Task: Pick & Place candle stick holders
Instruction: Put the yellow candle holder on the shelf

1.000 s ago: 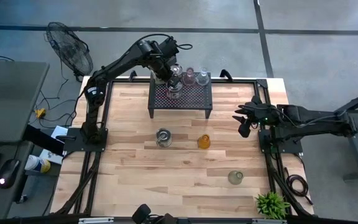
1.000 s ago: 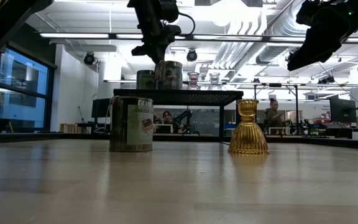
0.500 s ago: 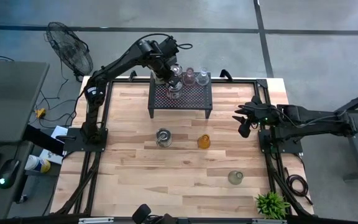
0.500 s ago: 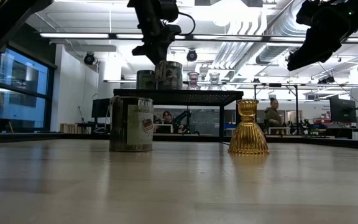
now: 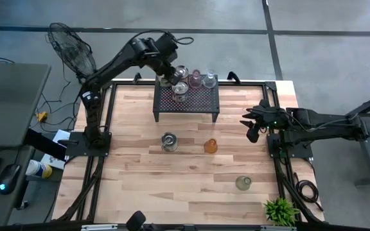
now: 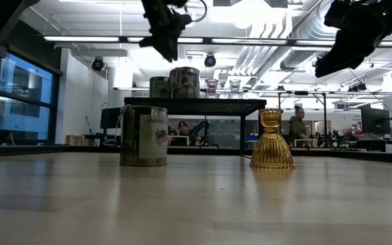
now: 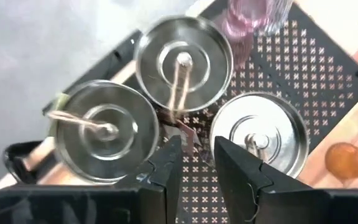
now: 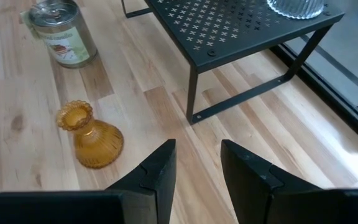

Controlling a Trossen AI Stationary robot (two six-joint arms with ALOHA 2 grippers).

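Three silvery holders [image 7: 184, 59] [image 7: 101, 127] [image 7: 260, 134] stand on their bases on the black perforated stand [image 5: 186, 101], beside a pink glass one [image 5: 196, 79] and a clear one [image 5: 209, 81]. My left gripper [image 7: 197, 165] hangs open and empty above the stand's far left part [image 6: 162, 37], clear of the holders. On the table stand a silvery can-like holder [image 5: 169, 142], an amber holder [image 5: 211, 145] and a greenish holder [image 5: 243, 183]. My right gripper [image 5: 252, 128] waits open and empty at the table's right edge.
A small green potted plant [image 5: 280, 210] stands at the table's near right corner. The amber holder [image 8: 92, 140] and the silvery can [image 8: 61, 34] show ahead of my right gripper [image 8: 197, 168]. The silvery can and the amber holder stand between the stand and the near edge.
My left gripper has risen from the top of a silvery holder on the stand and drawn a little toward the table's far left. The holder stays upright on the stand.
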